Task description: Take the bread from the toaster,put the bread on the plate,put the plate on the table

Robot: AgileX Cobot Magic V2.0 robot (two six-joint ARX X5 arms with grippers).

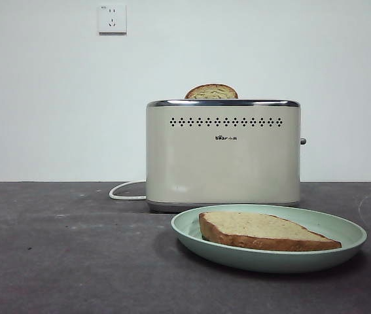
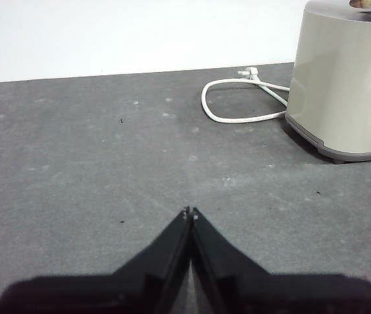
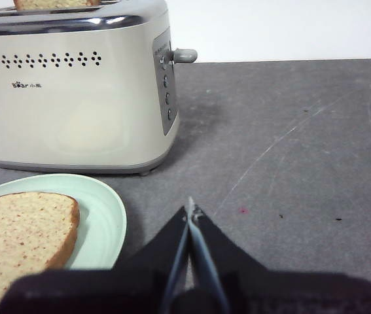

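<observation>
Resting low over the bare counter, the left hand has its two jaws clenched tip to tip on nothing. Ahead of it and off to one side, the white cord loops on the counter and runs to the toaster, well apart from the hand. In the front view the toaster stands upright on the counter, with a second slice poking up from its slot. Just in front of it, the plate sits flat on the counter, and the bread lies flat in it. The right hand hovers low, jaws pressed together and empty, with the plate just beside it and the bread near.
</observation>
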